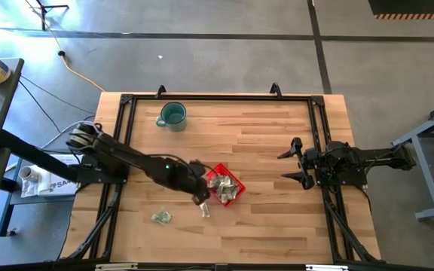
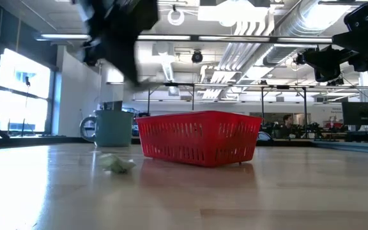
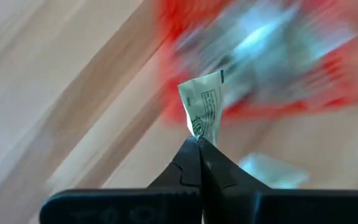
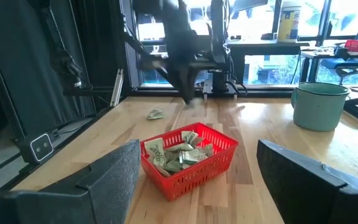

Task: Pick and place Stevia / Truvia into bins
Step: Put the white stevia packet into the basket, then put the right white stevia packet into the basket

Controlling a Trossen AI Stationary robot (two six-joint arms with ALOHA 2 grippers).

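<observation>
Left gripper (image 1: 201,202): extended over the table (image 1: 262,218), just beside the near-left corner of the red bin (image 1: 234,197) in the high view. Its fingers are pressed together on one sachet (image 3: 205,111). The left wrist view shows the paper pinched by its lower edge, standing up from the closed tips, with printing visible on its face. In that view the bin lies beyond the tips as a red shape with pale contents; it is blurred and no detail can be read.

Bin: sits on the table near its middle, to the right of the left gripper. It holds a heap of sachets (image 4: 182,152), pale green and white, crumpled and overlapping; a count is not possible.

Loose sachet (image 1: 161,217): lies flat on the table to the left of the left gripper and nearer the front edge, apart from the bin. The low view shows it (image 2: 116,163) in front of and left of the bin. The left wrist view shows another pale shape just past the tips; it cannot be identified.

Right gripper (image 1: 295,161): held at the right side of the table, well apart from the bin, fingers spread wide with nothing between them.

Mug (image 1: 172,115): teal, upright, at the far side of the table, well beyond the left gripper.
</observation>
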